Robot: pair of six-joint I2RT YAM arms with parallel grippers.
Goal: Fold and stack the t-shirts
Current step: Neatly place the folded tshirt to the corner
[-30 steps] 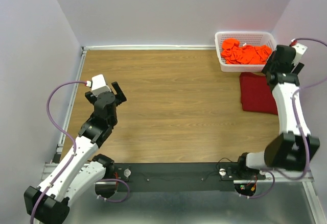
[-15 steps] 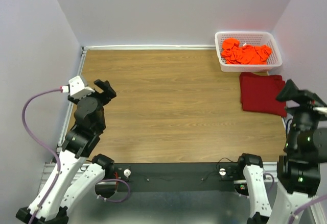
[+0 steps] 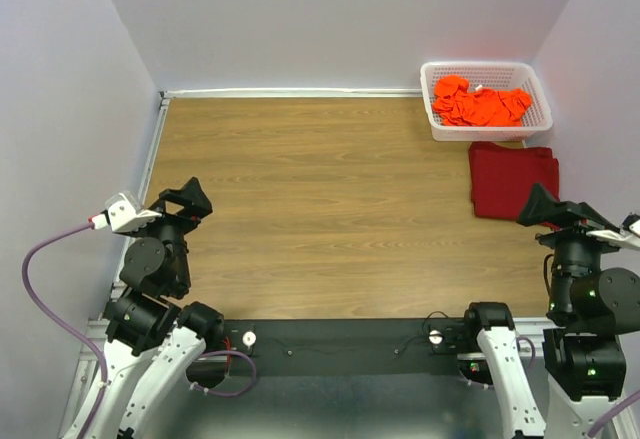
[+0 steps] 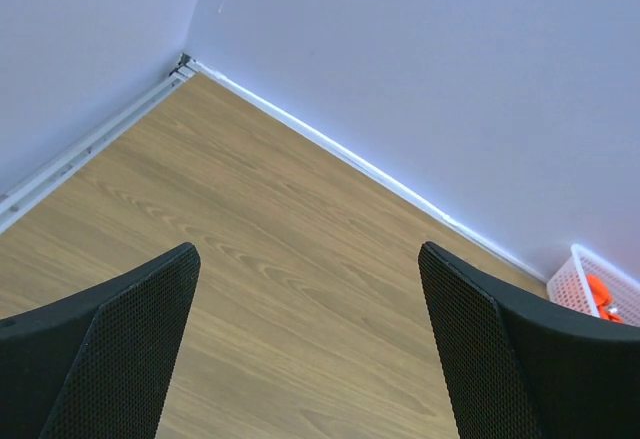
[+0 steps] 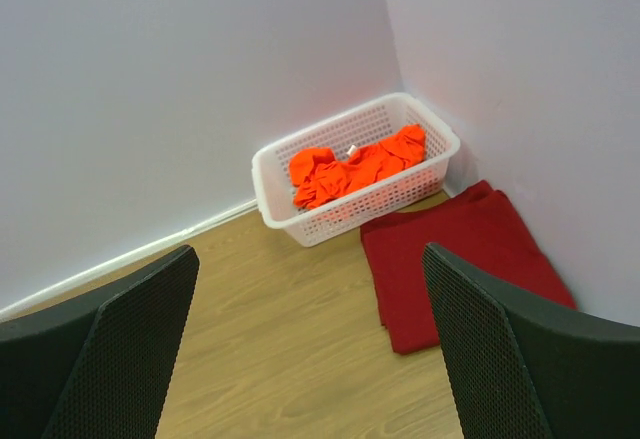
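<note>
A folded maroon t-shirt (image 3: pixel 513 180) lies flat on the wooden table at the right, just in front of the basket; it also shows in the right wrist view (image 5: pixel 459 259). Bright orange t-shirts (image 3: pixel 480 105) lie crumpled in the white mesh basket (image 3: pixel 440 129), which also shows in the right wrist view (image 5: pixel 345 171). My left gripper (image 3: pixel 190 200) is open and empty, pulled back high at the near left. My right gripper (image 3: pixel 545 209) is open and empty, raised near the table's front right, short of the maroon shirt.
Lilac walls close the table on the left, back and right. A white rail (image 3: pixel 290 92) runs along the back edge and down the left side. The basket's corner (image 4: pixel 600 284) shows at the right edge of the left wrist view.
Both arms have drawn back toward their bases and risen. The right gripper left the basket area and came to the near right. The left gripper moved back to the left.
</note>
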